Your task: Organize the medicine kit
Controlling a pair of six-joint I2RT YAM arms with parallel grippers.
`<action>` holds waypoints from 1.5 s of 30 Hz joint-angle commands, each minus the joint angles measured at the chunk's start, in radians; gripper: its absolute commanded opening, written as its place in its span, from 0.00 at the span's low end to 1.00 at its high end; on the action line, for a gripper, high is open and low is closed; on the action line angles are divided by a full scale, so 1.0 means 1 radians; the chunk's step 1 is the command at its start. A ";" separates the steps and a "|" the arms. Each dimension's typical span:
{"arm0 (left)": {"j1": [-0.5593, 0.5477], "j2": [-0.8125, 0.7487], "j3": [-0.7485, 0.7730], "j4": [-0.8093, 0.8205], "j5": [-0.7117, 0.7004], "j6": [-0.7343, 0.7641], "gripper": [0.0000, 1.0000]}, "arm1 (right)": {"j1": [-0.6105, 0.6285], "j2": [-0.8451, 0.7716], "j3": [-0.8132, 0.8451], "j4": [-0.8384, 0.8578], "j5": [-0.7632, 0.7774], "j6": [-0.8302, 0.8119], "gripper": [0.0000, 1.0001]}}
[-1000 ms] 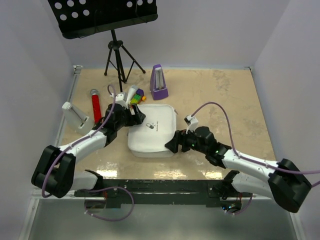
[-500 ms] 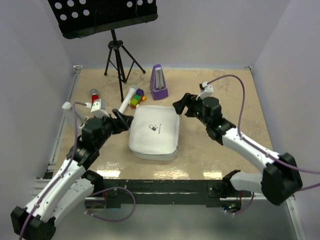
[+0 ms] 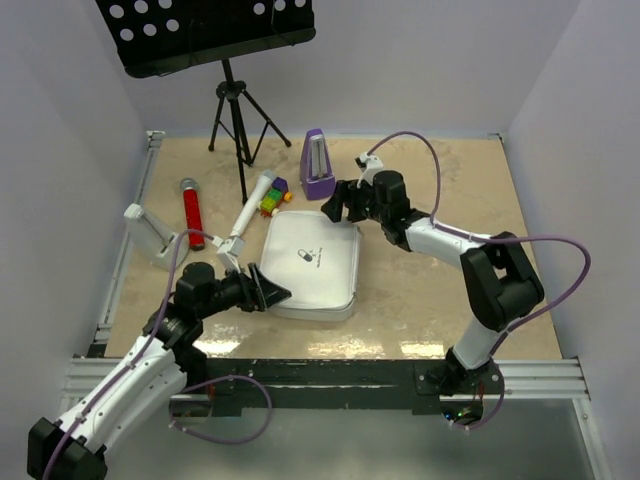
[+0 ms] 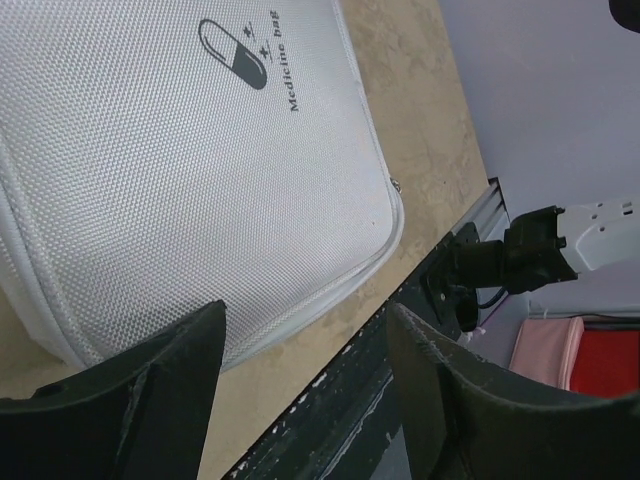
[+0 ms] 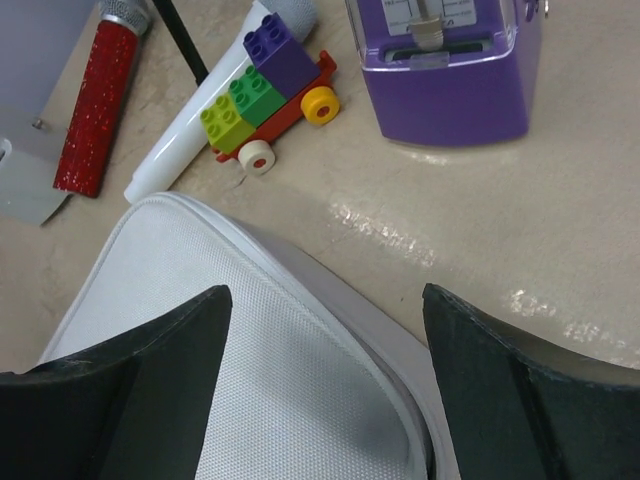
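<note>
The white, woven-fabric, rounded-square medicine kit [image 3: 310, 265] lay flat on the beige table [image 3: 450, 230], its lid down and its pill logo facing up. The zip seam along its edge looked closed in both wrist views. What was inside could not be seen.

The left tool [image 3: 268, 293] hung at the kit's near-left corner, fingers spread wide and holding nothing. The right tool [image 3: 335, 205] hung at the kit's far-right corner, likewise parted and empty. Neither clearly touched the fabric.

Beyond the kit's far edge stood a purple plastic metronome [image 3: 318, 165]. A toy car of coloured bricks [image 5: 270, 90] and a white microphone [image 3: 250, 205] lay off the kit's far-left corner.

Judging from this, the organizing had hardly begun. The case had yet to be unzipped and opened, and its contents sorted.
</note>
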 commanded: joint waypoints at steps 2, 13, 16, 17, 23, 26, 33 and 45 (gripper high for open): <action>-0.003 0.070 -0.076 0.129 0.029 -0.054 0.70 | -0.001 -0.023 -0.046 0.047 -0.047 -0.045 0.80; -0.001 0.286 -0.034 0.225 -0.183 -0.039 0.70 | -0.003 -0.184 -0.286 0.055 0.055 0.042 0.60; -0.001 0.358 0.025 0.238 -0.273 0.009 0.70 | -0.003 -0.259 -0.365 0.067 0.059 0.094 0.53; 0.000 0.405 0.050 0.245 -0.280 0.027 0.70 | -0.003 -0.287 -0.393 0.067 0.061 0.107 0.52; 0.000 0.677 0.214 0.342 -0.258 0.093 0.70 | -0.003 -0.498 -0.548 0.044 0.071 0.192 0.52; 0.006 0.780 0.309 0.370 -0.249 0.119 0.69 | -0.001 -0.590 -0.614 0.024 0.047 0.220 0.52; 0.033 0.644 0.545 -0.030 -0.518 0.208 0.82 | 0.000 -0.681 -0.591 -0.077 0.087 0.217 0.75; 0.023 -0.031 0.159 -0.399 -0.476 -0.149 0.81 | -0.006 -0.277 -0.223 -0.034 0.084 0.065 0.85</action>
